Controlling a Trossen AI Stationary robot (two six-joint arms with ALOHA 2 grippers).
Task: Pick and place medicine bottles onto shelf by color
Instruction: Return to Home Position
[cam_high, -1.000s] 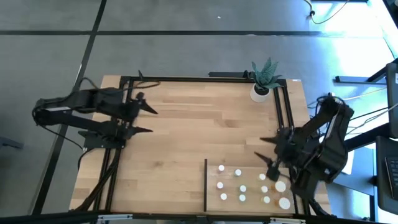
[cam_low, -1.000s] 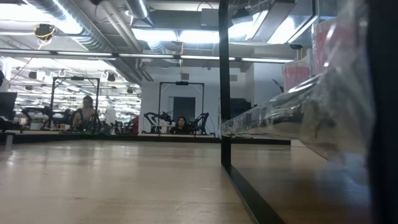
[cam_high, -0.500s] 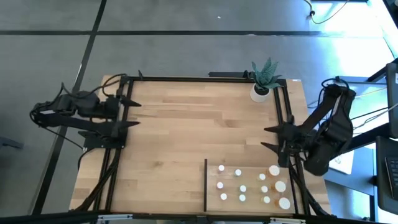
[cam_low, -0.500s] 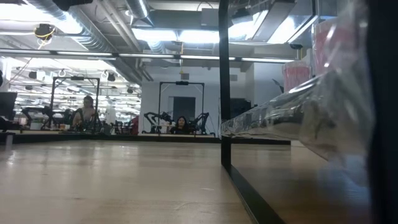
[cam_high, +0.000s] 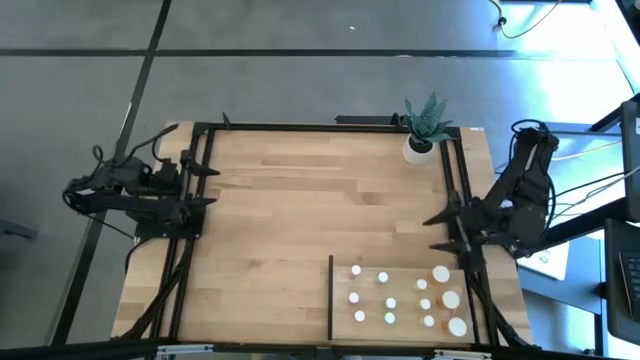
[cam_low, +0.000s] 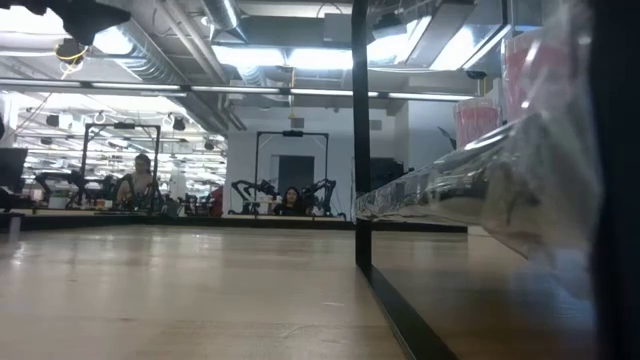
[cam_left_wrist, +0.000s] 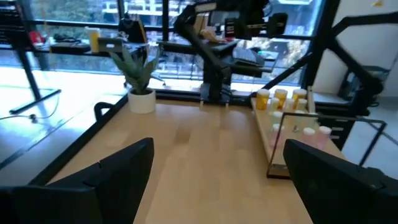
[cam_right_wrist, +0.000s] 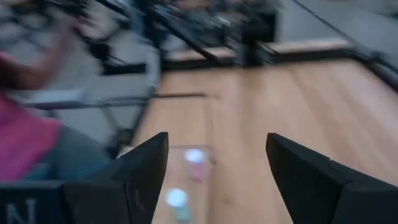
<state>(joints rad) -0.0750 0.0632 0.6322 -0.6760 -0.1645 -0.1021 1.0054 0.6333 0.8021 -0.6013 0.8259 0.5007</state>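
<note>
My left fingers (cam_high: 208, 185) are spread apart and empty, at the left edge of the worktop (cam_high: 300, 220). My right fingers (cam_high: 432, 234) are also apart and empty, at the right edge, just beyond the shelf (cam_high: 343, 325). The medicine bottles (cam_high: 391, 302) stand in rows on the shelf at the near right corner, orange ones rightmost.

White-capped bottles (cam_high: 390, 302), some orange-bodied, are shown on a light-wood shelf (cam_high: 403, 271) edged in black. The table (cam_high: 300, 200) is pale planked wood; the plant (cam_high: 428, 116) green, its pot (cam_high: 417, 150) white.
</note>
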